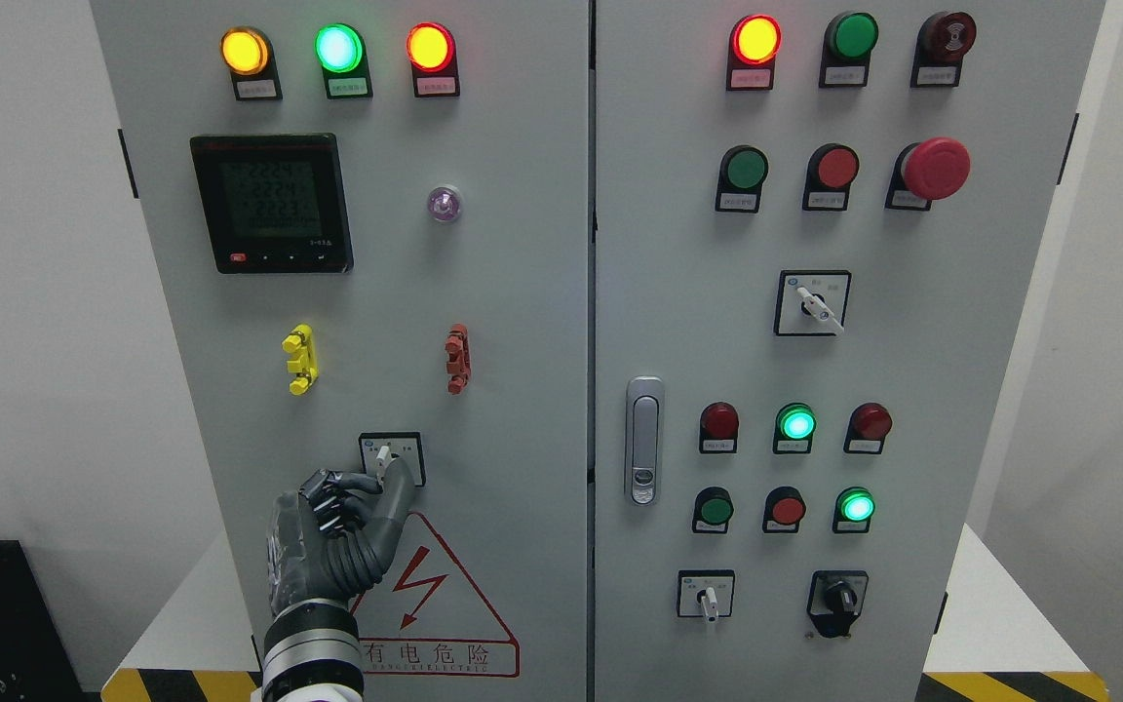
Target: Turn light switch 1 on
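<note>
A rotary selector switch (389, 457) with a white lever sits in a black-framed square on the left cabinet door, above the red warning triangle. My left hand (378, 483) rises from the bottom left, with thumb and index finger pinching the lever's lower end. The lever points roughly straight up. The other fingers are curled. The right arm is out of view.
The grey cabinet has two doors. The left door carries three lit lamps (338, 49), a digital meter (272, 203), and yellow (300, 359) and red (458, 359) clips. The right door has a handle (643, 440), push buttons, lamps, an emergency stop (934, 169) and more selector switches (813, 303).
</note>
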